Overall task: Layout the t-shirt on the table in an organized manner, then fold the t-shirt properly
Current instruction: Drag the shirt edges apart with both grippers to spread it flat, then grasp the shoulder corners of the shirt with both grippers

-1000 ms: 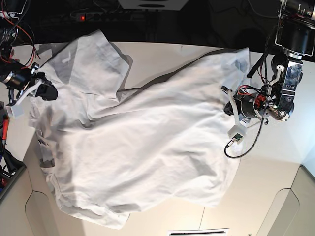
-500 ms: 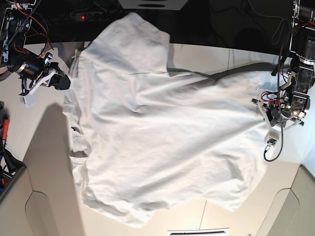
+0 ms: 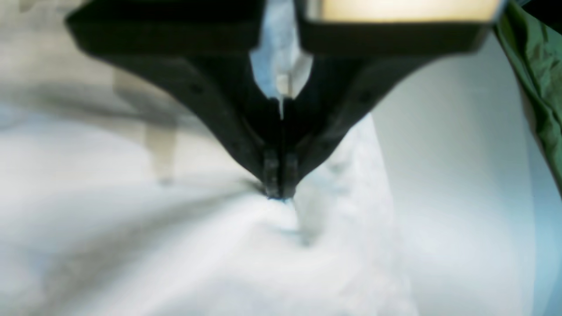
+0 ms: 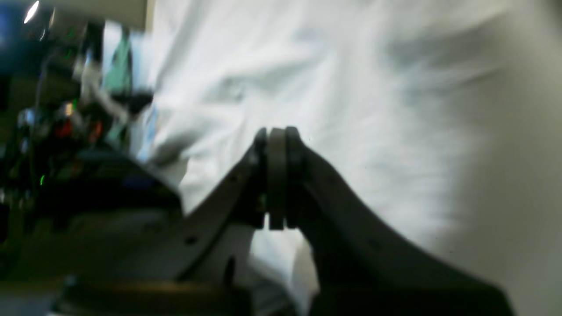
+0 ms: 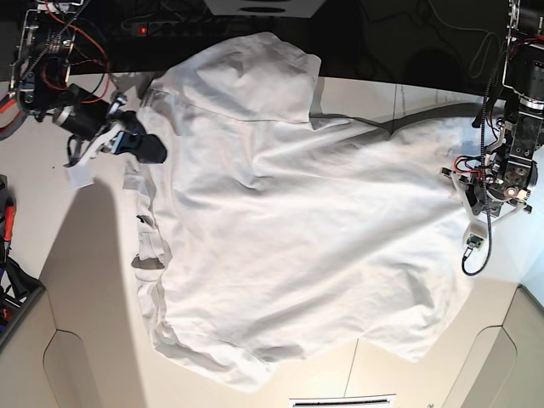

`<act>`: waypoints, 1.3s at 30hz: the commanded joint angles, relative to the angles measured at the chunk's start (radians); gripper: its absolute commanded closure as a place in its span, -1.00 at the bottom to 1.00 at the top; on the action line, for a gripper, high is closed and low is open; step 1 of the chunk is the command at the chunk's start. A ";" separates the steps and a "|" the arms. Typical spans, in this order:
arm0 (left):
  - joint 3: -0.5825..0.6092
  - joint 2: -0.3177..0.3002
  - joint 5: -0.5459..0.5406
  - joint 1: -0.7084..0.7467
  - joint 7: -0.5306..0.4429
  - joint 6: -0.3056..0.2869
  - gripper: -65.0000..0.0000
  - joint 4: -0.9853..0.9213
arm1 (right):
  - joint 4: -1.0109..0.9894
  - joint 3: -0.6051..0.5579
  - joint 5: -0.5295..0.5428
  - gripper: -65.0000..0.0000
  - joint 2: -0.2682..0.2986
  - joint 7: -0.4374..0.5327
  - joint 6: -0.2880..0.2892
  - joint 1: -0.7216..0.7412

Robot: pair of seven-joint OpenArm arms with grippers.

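In the left wrist view, the left end effector (image 3: 277, 193) has its black jaws pressed together on a pinch of the t-shirt (image 3: 184, 259), and white cloth fans out from the tips in taut ridges toward the near left; bare pale counter (image 3: 443, 175) shows to the right, and a strip of green material (image 3: 542, 83) lies along the far right edge, too blurred to name. In the right wrist view, the right end effector (image 4: 276, 145) also has its jaws closed flat against each other, with a thin layer that looks like fabric caught between them, though the blur makes this hard to confirm; the white shirt fills the space beyond, and the counter shows as a grey band on the right. In the base view, the shirt is spread wide over the middle of the counter, reaching from the right end effector at the far left to the left end effector at the right edge, each at a border of the cloth. One flap, probably a sleeve, hangs over the far edge of the counter, the left border is bunched and doubled over, and the near hem is crumpled with shallow wrinkles across the body. The laying-out stage looks well advanced but unfinished: edges need smoothing and the far flap brought onto the counter. No fold has been made, so all of the folding remains.
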 commanded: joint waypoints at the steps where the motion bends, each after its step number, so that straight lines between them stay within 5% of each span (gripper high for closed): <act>1: 0.002 0.006 -0.034 -0.001 0.015 -0.024 1.00 0.004 | 0.014 -0.028 -0.003 1.00 -0.004 0.014 0.008 0.008; 9: 0.002 0.007 -0.033 0.000 0.016 -0.031 1.00 0.004 | 0.014 -0.215 -0.446 1.00 -0.002 0.221 -0.053 0.013; 20: 0.002 0.008 -0.072 -0.009 0.015 -0.031 1.00 0.004 | 0.013 -0.216 -0.637 1.00 0.151 0.338 -0.198 0.017; 26: 0.002 0.008 -0.091 -0.057 0.011 -0.031 1.00 0.007 | 0.013 -0.214 -0.617 1.00 0.175 0.342 -0.219 0.026; 30: 0.002 0.007 -0.123 -0.086 0.011 -0.031 0.97 0.050 | 0.019 -0.209 -0.514 1.00 0.172 0.340 -0.172 0.028; 33: 0.002 0.007 -0.153 -0.085 0.013 -0.071 0.51 0.127 | 0.032 -0.181 -0.466 0.19 0.159 0.337 -0.134 0.028; 36: 0.002 0.008 -0.205 -0.085 0.016 -0.098 0.09 0.198 | 0.058 -0.095 -0.398 0.17 0.119 0.333 -0.101 0.028; 39: 0.002 0.008 -0.218 -0.085 0.016 -0.098 0.07 0.262 | 0.096 0.053 -0.343 0.17 0.046 0.304 -0.078 0.028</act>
